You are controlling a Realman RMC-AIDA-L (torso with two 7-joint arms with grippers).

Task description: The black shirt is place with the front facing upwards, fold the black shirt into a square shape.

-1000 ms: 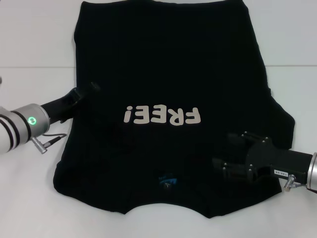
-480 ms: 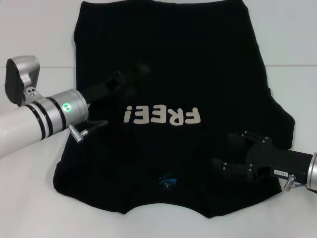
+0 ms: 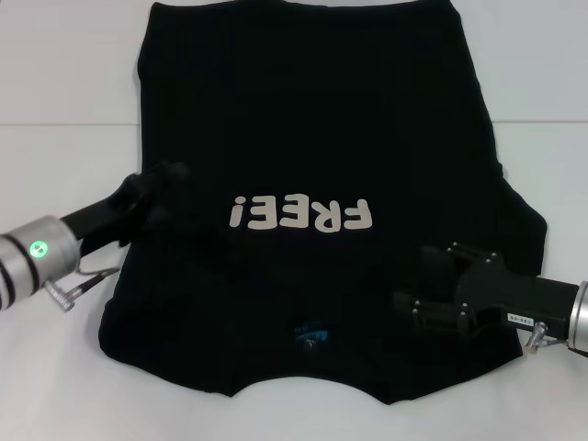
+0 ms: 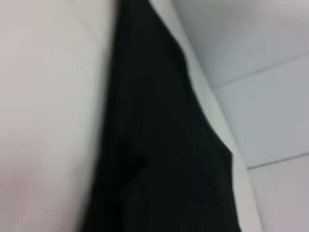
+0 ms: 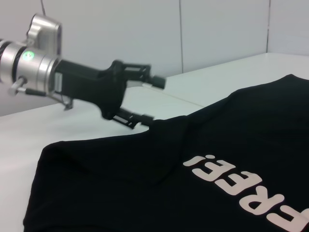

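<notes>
Right wrist view gives me the left gripper (image 5: 147, 99) with fingers spread apart over the left edge of the black shirt (image 3: 312, 138), which lies face up on the table (image 3: 55, 83), while the right gripper (image 3: 432, 285), spread unreadable, sits on its right side.

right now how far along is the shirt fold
Nothing looks folded: the black shirt lies flat, front up, lettering showing. In hand: the left gripper, fingers open, hovers at the shirt's left edge; the right gripper sits over its right side near the collar. Every fold remains.
</notes>
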